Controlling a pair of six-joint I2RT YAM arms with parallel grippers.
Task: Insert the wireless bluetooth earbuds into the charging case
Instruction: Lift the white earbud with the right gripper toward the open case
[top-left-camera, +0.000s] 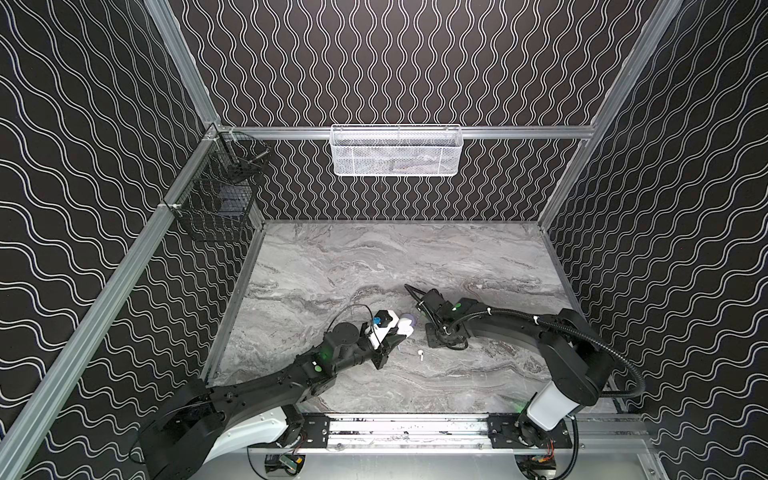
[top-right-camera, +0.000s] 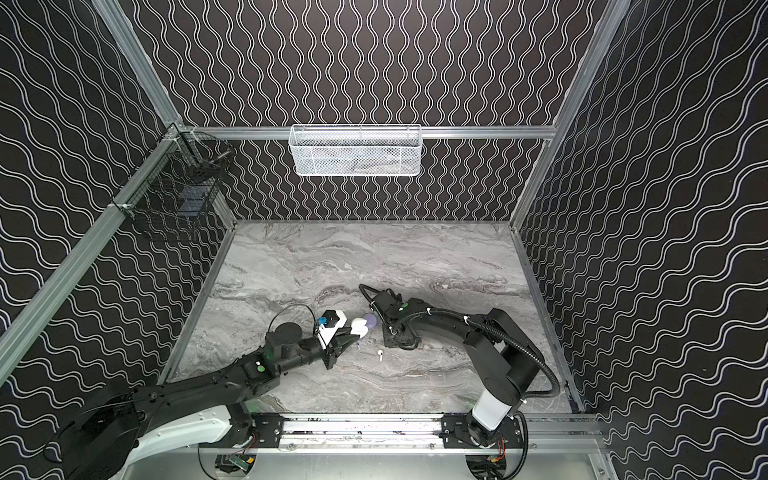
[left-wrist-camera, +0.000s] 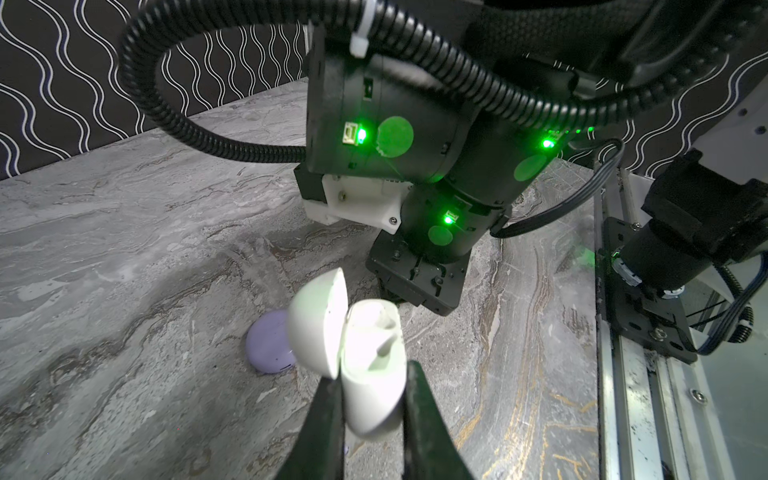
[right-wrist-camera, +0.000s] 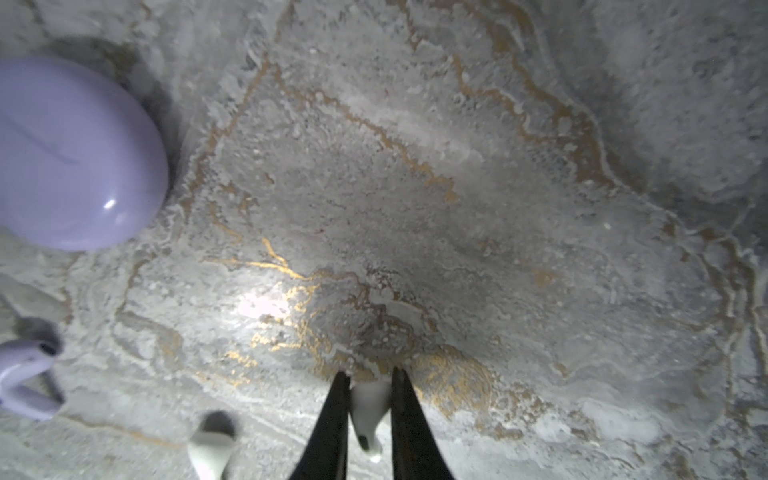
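My left gripper (left-wrist-camera: 373, 372) is shut on a white charging case (left-wrist-camera: 368, 345) and holds it just above the table with its lid (left-wrist-camera: 318, 320) swung open; in both top views the case (top-left-camera: 404, 327) (top-right-camera: 358, 327) shows at the gripper's tip. A shut lavender case (left-wrist-camera: 268, 345) (right-wrist-camera: 75, 158) lies just behind it. My right gripper (right-wrist-camera: 368, 374) points straight down, shut on a white earbud (right-wrist-camera: 368, 409). A second white earbud (top-left-camera: 419, 354) (right-wrist-camera: 210, 449) lies loose on the table, and a lavender earbud (right-wrist-camera: 25, 374) lies near the lavender case.
The right arm's wrist (top-left-camera: 442, 332) hangs close to the right of both cases. A white mesh basket (top-left-camera: 395, 151) hangs on the back wall and a black wire basket (top-left-camera: 220, 199) on the left wall. A metal rail (top-left-camera: 407, 428) runs along the table's front edge.
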